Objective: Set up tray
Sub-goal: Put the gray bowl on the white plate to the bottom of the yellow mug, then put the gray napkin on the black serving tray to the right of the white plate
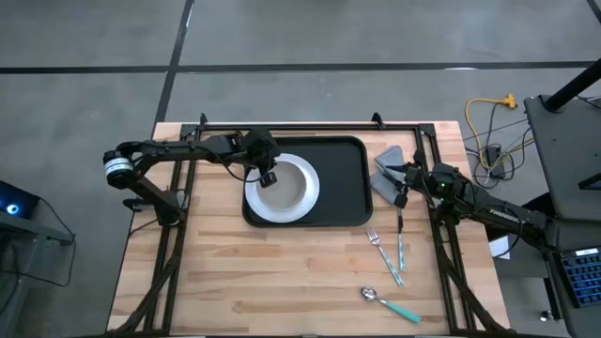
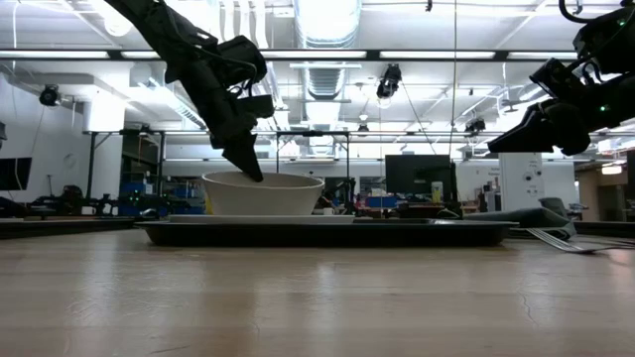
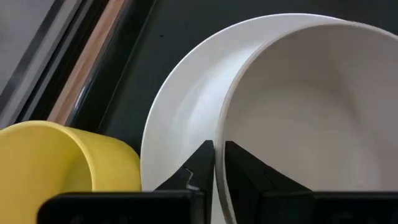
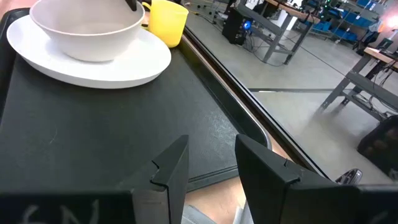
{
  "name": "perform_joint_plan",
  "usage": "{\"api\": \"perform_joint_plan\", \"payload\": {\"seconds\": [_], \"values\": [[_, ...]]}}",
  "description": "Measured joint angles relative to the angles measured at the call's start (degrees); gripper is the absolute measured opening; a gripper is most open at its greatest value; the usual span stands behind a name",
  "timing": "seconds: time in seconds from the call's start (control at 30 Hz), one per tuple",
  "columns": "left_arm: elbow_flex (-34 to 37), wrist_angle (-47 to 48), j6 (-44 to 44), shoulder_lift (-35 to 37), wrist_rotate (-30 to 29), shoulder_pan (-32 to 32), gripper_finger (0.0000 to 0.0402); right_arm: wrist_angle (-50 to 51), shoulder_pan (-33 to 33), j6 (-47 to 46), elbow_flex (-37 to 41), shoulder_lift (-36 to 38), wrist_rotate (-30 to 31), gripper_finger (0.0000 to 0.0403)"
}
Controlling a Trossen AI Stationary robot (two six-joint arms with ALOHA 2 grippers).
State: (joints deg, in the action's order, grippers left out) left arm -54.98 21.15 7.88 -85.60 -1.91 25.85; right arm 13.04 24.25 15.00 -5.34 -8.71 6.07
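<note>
The black tray (image 1: 343, 188) lies in the middle of the table. On its left part sits a round white plate (image 1: 305, 202), and a white bowl (image 2: 263, 193) stands on that plate. A yellow cup (image 3: 62, 162) stands close beside the plate, hidden under my left arm in the high view. My left gripper (image 1: 268, 176) is shut on the bowl's rim. My right gripper (image 1: 402, 192) hovers open just past the tray's right edge, above a grey napkin (image 1: 387, 169), and holds nothing. My left gripper pinches the bowl's rim (image 3: 219, 134) on its left side, with one finger (image 3: 249, 177) inside the bowl and one finger (image 3: 196, 171) outside. It comes from above, slanting down from the far left. The bowl stands upright on the plate.
A fork (image 1: 376, 239) and a teal-handled knife (image 1: 400, 252) lie on the wood to the right of the tray, and a teal-handled spoon (image 1: 390, 302) lies nearer the front edge. Bare wood stretches along the near side of the table.
</note>
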Motion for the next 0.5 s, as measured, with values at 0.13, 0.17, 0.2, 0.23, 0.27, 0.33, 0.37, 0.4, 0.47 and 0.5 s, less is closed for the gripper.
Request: {"api": "perform_joint_plan", "payload": {"seconds": [0.13, 0.17, 0.2, 0.23, 0.27, 0.33, 0.37, 0.4, 0.47, 0.5], "values": [[0.0, 0.0, -1.0, 0.0, 0.0, 0.0, 0.0051, 0.0, 0.0, 0.0, 0.0, 0.0, 0.0, 0.0123], [0.0, 0.0, -1.1, 0.0, 0.0, 0.0, 0.0058, 0.0, 0.0, 0.0, 0.0, 0.0, 0.0, 0.0123], [0.0, 0.0, -1.1, 0.0, 0.0, 0.0, 0.0064, 0.0, 0.0, 0.0, 0.0, 0.0, 0.0, 0.0123], [0.0, 0.0, -1.3, 0.0, 0.0, 0.0, 0.0069, 0.0, 0.0, 0.0, 0.0, 0.0, 0.0, 0.0123], [0.0, 0.0, -1.4, 0.0, 0.1, 0.0, 0.0074, 0.0, 0.0, 0.0, 0.0, 0.0, 0.0, 0.0123], [0.0, 0.0, -1.4, 0.0, 0.1, 0.0, 0.008, 0.0, 0.0, 0.0, 0.0, 0.0, 0.0, 0.0123], [0.0, 0.0, -1.4, 0.0, 0.1, 0.0, 0.0082, 0.0, 0.0, 0.0, 0.0, 0.0, 0.0, 0.0123], [0.0, 0.0, -1.4, 0.0, 0.1, 0.0, 0.0082, 0.0, 0.0, 0.0, 0.0, 0.0, 0.0, 0.0123], [0.0, 0.0, -1.4, 0.0, 0.1, 0.0, 0.0083, 0.0, 0.0, 0.0, 0.0, 0.0, 0.0, 0.0123], [-0.2, 0.1, -1.4, 0.0, 0.1, 0.0, 0.0083, 0.0, 0.0, 0.0, 0.0, 0.0, 0.0, 0.0123]]}}
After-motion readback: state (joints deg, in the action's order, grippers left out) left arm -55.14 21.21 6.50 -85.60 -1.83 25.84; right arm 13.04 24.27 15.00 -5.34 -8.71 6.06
